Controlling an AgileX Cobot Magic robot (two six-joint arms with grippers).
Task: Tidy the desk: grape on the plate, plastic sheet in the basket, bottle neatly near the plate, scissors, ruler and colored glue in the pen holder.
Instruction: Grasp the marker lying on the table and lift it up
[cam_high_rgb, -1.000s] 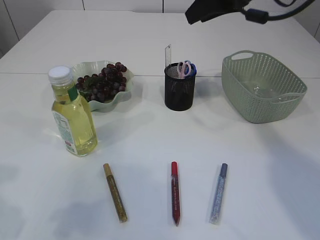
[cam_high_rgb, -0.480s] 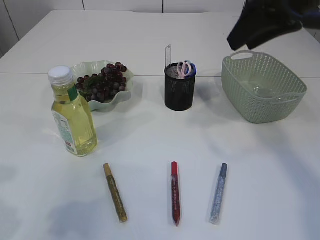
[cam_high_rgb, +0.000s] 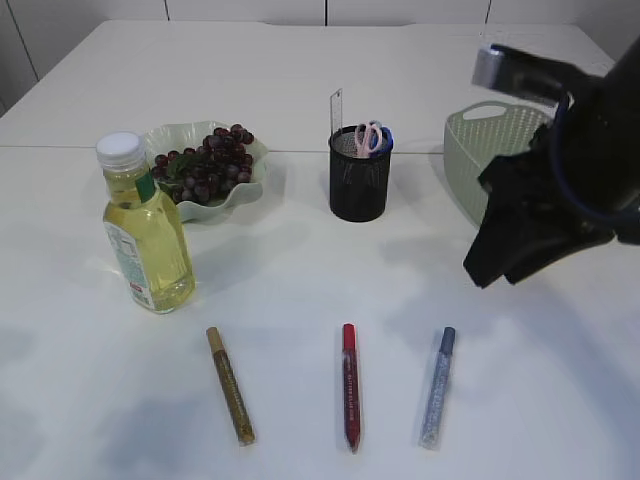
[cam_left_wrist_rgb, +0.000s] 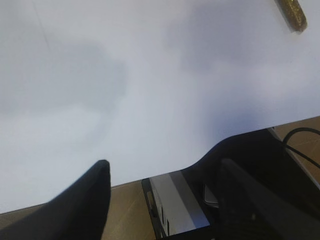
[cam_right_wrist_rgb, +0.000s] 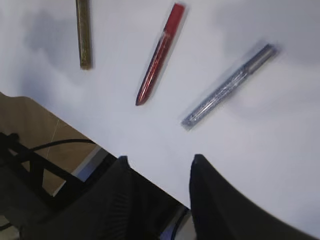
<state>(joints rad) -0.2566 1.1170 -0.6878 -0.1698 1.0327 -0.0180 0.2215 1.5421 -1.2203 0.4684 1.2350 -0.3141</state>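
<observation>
My right claw (cam_right_wrist_rgb: 157, 172) hangs above the worktop (cam_high_rgb: 300, 270) with its jaws apart and nothing between them; the blur makes the exact gap hard to judge. Ahead of it, as my wrist camera looks, lie the three glue sticks: the blue glue stick (cam_right_wrist_rgb: 227, 86) nearest and a little to the right, the red glue stick (cam_right_wrist_rgb: 160, 55) beyond to the left, the gold glue stick (cam_right_wrist_rgb: 83, 32) farthest left. All three lie flat, well apart from each other.

My left claw (cam_left_wrist_rgb: 162, 192) is spread and empty, low by the near edge of the worktop, with one end of the gold stick showing far off to its upper right.

The pen holder (cam_high_rgb: 358, 175) stands behind my right claw, already carrying the scissors (cam_high_rgb: 370, 137) and ruler (cam_high_rgb: 336, 108). The grapes (cam_high_rgb: 205, 165) sit on the plate (cam_high_rgb: 245, 185), the bottle (cam_high_rgb: 145, 230) just beside it, and the basket (cam_high_rgb: 470, 160) is partly hidden by my arm.

I judge the glue sticks are what remains. They are thin and round: if I come down off-centre or close across the length askew, a stick could roll or skid away. Dropping one into the crowded holder, its tip might catch the scissor handles and tip out.
</observation>
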